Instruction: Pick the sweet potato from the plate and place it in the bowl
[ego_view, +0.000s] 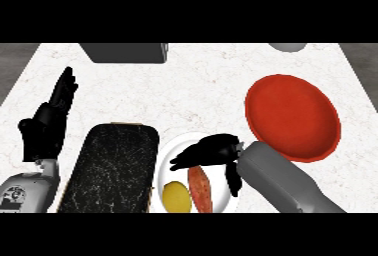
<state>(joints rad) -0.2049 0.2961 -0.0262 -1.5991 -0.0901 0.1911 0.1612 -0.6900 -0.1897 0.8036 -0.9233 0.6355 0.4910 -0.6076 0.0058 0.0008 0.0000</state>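
Near the lower middle of the head view, a white plate (168, 165) lies on the pale marble surface (184, 90), and on it rest the sweet potato (200, 189) and a yellow, rounded item (176, 197) just beside it on the left. The sweet potato lies lengthwise, running toward the view's lower edge, so its upper end sits directly under the right hand (209, 151).

That right hand comes in from the lower right on its grey forearm and hangs over the plate's upper half. Its fingers (186, 158) are spread and pointing left, slightly drooped, with the thumb (233, 182) reaching down alongside the sweet potato's right flank. They are not closed on anything; the pose reads as a hand lined up to close around the vegetable, though whether any part already touches it I cannot tell.

The red bowl (293, 118) stands just right of the plate and a little farther back, close to the right forearm, so by my judgement the carry will be short and mostly sideways once the sweet potato is lifted.

A dark marbled board (111, 167) lies left of the plate, its edge touching or nearly so. The left hand (46, 126) rests at the view's left edge, fingers straight and pointing up, well apart from the work. A grey box (125, 52) sits at the far edge.
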